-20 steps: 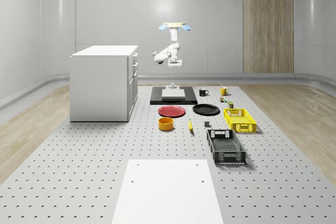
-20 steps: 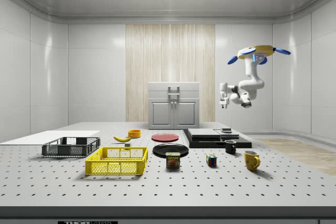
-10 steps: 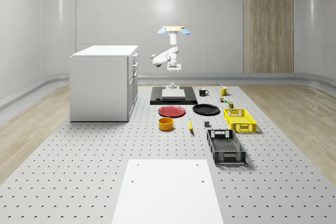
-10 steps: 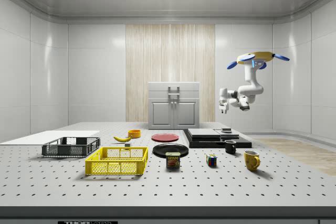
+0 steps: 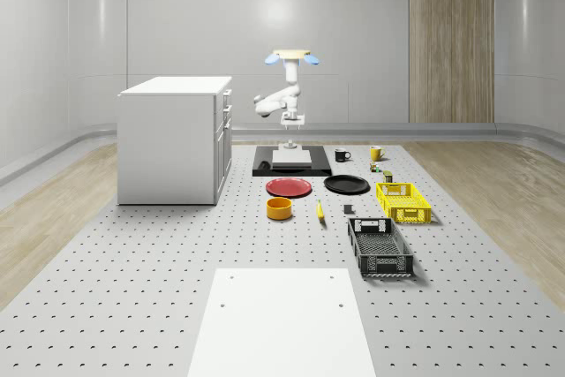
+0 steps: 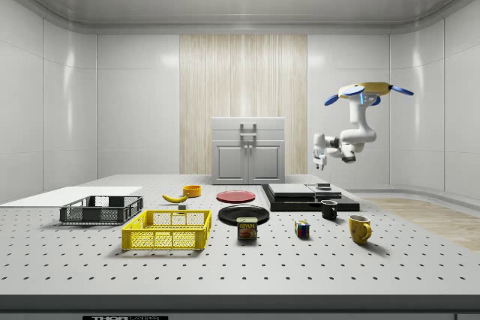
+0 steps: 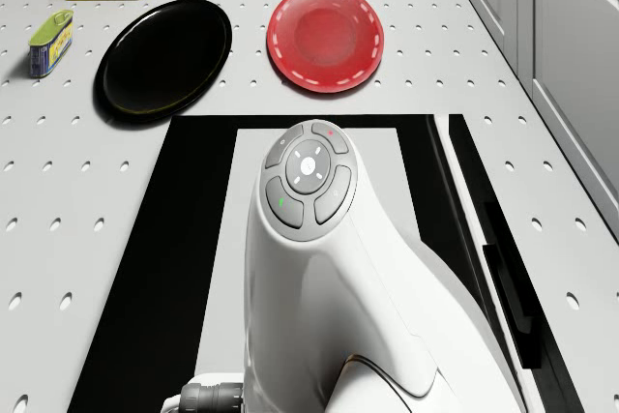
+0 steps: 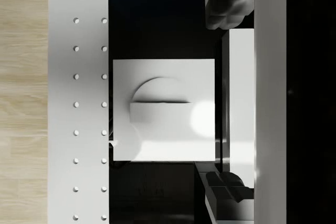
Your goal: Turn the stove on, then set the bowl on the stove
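The end effector [image 5: 290, 121] hangs in the air at upper centre of the whole-scene view, pointing down. Its fingers [image 8: 231, 3] are spread wide and hold nothing. In the wrist view the white switch [image 8: 164, 109] lies below it, offset to one side of the gap between the fingers rather than in it. The side view shows a clear gap between the end effector [image 6: 319, 161] and the stove [image 6: 304, 194], so there is no contact.

The arm runs up to the drone [image 5: 290, 56], which hovers over the far end of the stove [image 5: 292, 162], right of centre in the side view.

The bowl [image 5: 280, 208] sits on the counter [image 5: 132, 253] near the frame's centre. It is just in front of the red plate [image 5: 289, 187] and well apart from the stove.

Neither step looks done. The switch seems untouched, though I cannot tell from these views whether the stove is on. Pressing it is the step in hand, and after that the bowl has to be fetched and set on the stove.

Against a second ago, the drone is lower in both fixed views. The end effector has come down with it, closer to the switch, and has shifted a little toward the whole-scene view's left. The bowl and the other things have not moved.
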